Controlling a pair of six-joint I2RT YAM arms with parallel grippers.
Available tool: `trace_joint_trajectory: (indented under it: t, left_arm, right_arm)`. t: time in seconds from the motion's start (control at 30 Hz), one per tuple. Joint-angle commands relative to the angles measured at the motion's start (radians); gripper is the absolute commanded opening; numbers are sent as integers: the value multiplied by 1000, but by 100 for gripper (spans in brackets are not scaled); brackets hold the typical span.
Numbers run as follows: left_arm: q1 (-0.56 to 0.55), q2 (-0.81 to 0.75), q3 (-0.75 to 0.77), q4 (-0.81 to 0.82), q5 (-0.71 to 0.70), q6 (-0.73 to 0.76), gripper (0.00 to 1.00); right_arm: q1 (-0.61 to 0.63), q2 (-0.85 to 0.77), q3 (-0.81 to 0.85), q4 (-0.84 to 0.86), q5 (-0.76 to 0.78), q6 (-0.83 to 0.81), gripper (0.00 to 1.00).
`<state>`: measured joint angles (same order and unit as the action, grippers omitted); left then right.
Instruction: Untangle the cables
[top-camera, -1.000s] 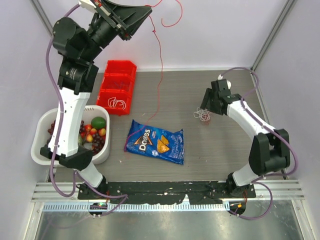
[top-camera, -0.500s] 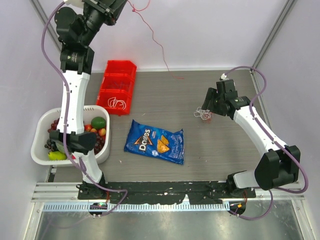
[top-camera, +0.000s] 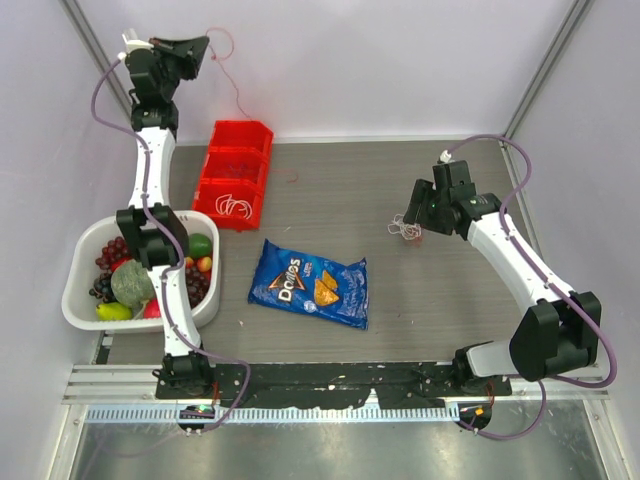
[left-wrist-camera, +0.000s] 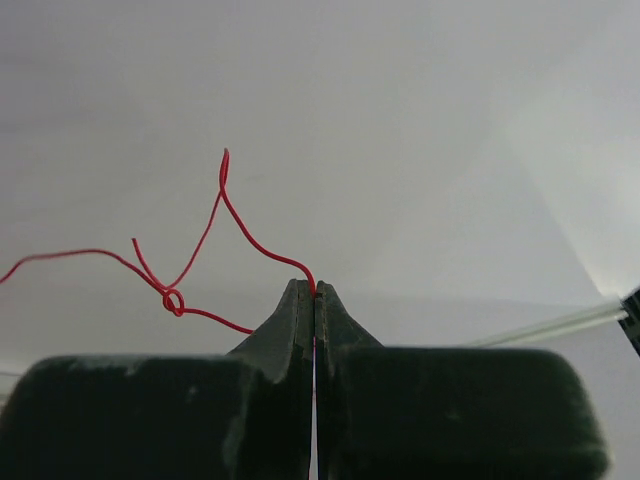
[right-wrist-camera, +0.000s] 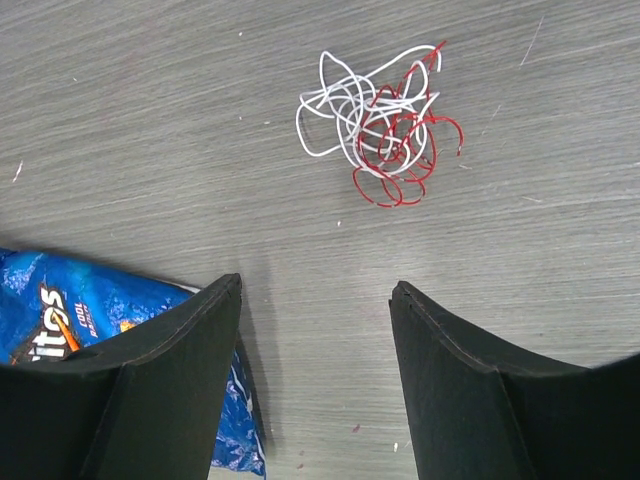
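Observation:
My left gripper (top-camera: 200, 50) is raised high at the far left, near the back wall. It is shut on a thin red cable (top-camera: 238, 95) that hangs down toward the red bins. In the left wrist view the red cable (left-wrist-camera: 245, 225) comes out of the closed fingertips of the left gripper (left-wrist-camera: 315, 290) and has a small knot. A small tangle of white and red cables (top-camera: 405, 230) lies on the table at the right, and also shows in the right wrist view (right-wrist-camera: 380, 120). My right gripper (right-wrist-camera: 315, 285) is open and empty, just short of the tangle, also in the top view (top-camera: 418, 212).
A blue chip bag (top-camera: 310, 283) lies mid-table, with its corner in the right wrist view (right-wrist-camera: 60, 320). Red bins (top-camera: 235, 150) stand at the back left, with a white cable (top-camera: 235, 207) in the nearest one. A white basket (top-camera: 75, 300) of fruit sits at the left edge.
My left arm has swung left toward the back corner, carrying the red cable. The cable's loose end has left the mid-table and now hangs over the bins. The right arm barely moved.

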<state>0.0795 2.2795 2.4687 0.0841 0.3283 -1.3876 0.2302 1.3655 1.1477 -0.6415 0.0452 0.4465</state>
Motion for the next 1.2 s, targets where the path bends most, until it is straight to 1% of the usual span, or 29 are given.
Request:
trace_joint_trajectory:
  t: [0.0,0.1,0.17,0.2,0.27,0.33,0.43,0.83,0.9,0.97,1.07,1.17]
  left_arm:
    - [37,-18,32,16,0,85,0]
    - [68,-20,21,23,1,85,0]
    - [86,-5,32,57,20,40,0]
    - [91,6,42,83,25,15,0]
    - [97,26,79,118,17,-36,0]
    - [104,44,119,150,-9,-57,0]
    - [123,61,157,160,-32,-54,0]
    - [201,31,162,192,-74,-54,0]
    - [204,26,174,210,-89,-83,0]
    - [204,21,176,258,-104,-144,0]
    - [180,14,190,290,-95,-220,0]
    - [158,-3,184,293,-72,-229,0]
  right_arm:
    - [-11,-2,23,-24,-19,-20,66]
    - [-25,6,15,-12,-21,-31,66]
    - [-32,21,18,-7,-30,-31,66]
    - [-34,32,20,-9,-30,-29,66]
    - [-35,46,26,-9,-79,-26,66]
    - [-32,53,30,-6,-96,-22,66]
    - [-34,73,33,0,-103,-17,66]
    - [-34,109,64,-10,-117,-12,65]
    - [-34,106,66,-12,-119,-11,65]
    - [-32,103,64,-10,-120,-11,65]
    - [-35,99,58,-10,-125,-9,65]
    - [-34,96,55,-4,-134,-9,65]
